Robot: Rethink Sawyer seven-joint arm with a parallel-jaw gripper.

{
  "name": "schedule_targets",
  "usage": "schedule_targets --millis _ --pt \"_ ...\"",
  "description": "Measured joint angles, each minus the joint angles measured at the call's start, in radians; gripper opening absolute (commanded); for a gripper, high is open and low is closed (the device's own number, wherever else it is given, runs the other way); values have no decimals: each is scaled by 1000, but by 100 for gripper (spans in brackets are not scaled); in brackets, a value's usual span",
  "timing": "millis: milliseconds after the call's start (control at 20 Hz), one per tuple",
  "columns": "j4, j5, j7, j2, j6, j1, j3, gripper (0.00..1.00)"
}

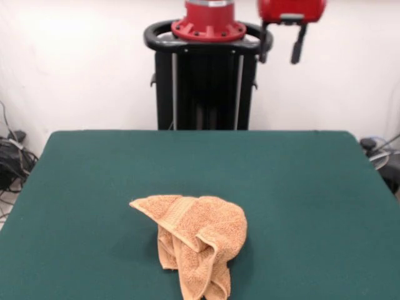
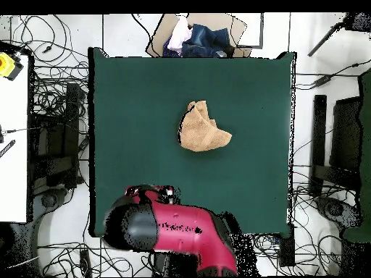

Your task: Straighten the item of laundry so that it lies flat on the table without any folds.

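From the front, the towel (image 1: pixel 195 240) lies in a crumpled heap on the green table (image 1: pixel 94 187), near the front edge and about the middle. It is folded over itself, with a loose end hanging toward the front. The red arm (image 1: pixel 290 9) sits up high by the black pedestal (image 1: pixel 206 81). The jaws stand open.

From above, the towel (image 2: pixel 203 129) is bunched up near the table's (image 2: pixel 130 108) middle. The arm (image 2: pixel 177 230) is pulled back over the bottom edge, well apart from the towel. A box of clothes (image 2: pixel 197 38) sits past the top edge.
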Motion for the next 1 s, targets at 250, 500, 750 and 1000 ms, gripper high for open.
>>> schedule_targets --millis 250,500,750,1000 --pt "-53 0 0 69 0 -72 9 100" --pt "-104 1 0 148 0 -129 34 100" --pt "-131 1 0 215 0 -172 64 100" --pt "-147 1 0 280 0 -213 98 100"
